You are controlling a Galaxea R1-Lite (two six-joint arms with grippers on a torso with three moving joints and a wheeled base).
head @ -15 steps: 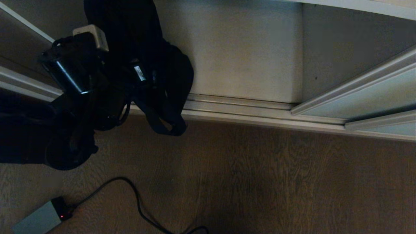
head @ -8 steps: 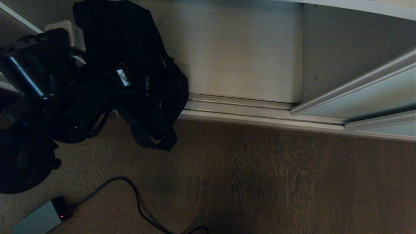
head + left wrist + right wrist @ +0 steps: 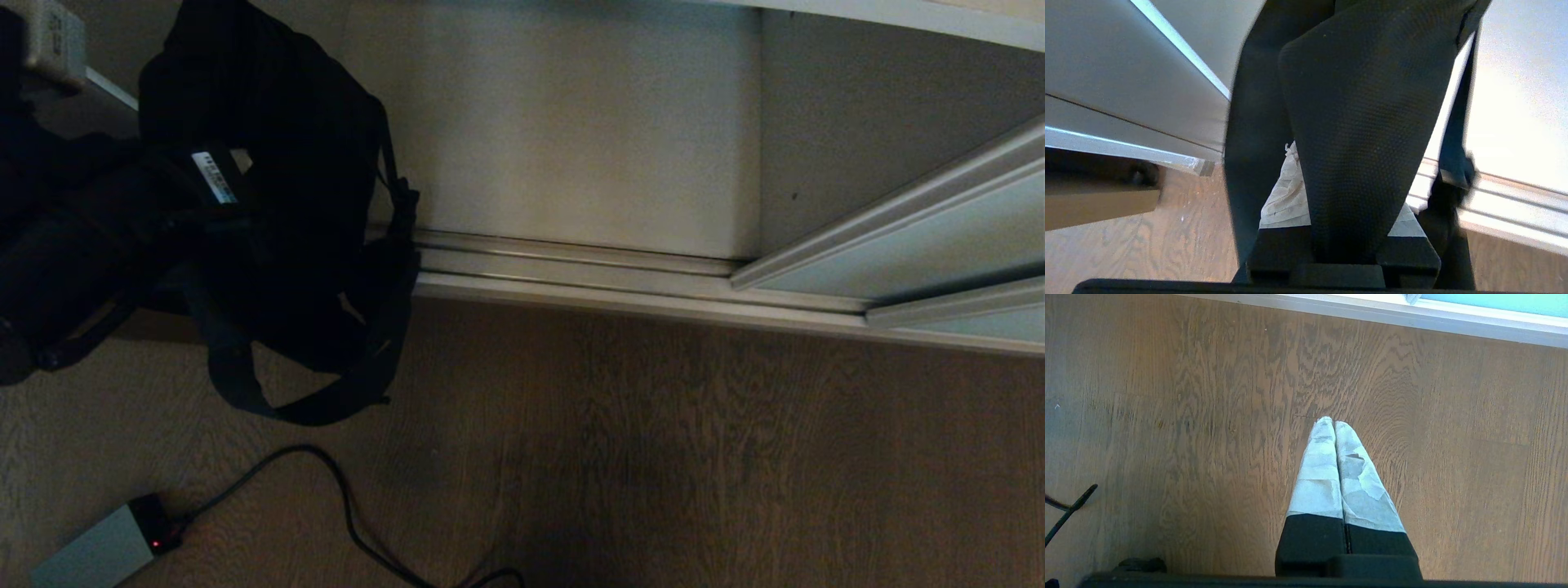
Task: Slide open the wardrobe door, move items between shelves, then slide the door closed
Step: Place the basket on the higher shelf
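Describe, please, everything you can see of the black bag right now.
The bag is soft, floppy black fabric with a small white label and a wide woven strap. It hangs off the floor at the wardrobe's left front, a strap loop drooping over the wood floor. The left hand is shut on the strap.

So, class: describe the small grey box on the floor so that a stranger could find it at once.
Start at the wooden floor in front of the open wardrobe and look to its near left corner. Below the hanging black bag lies a flat grey box. Its tiny red light and its black cable curling across the boards mark it out.
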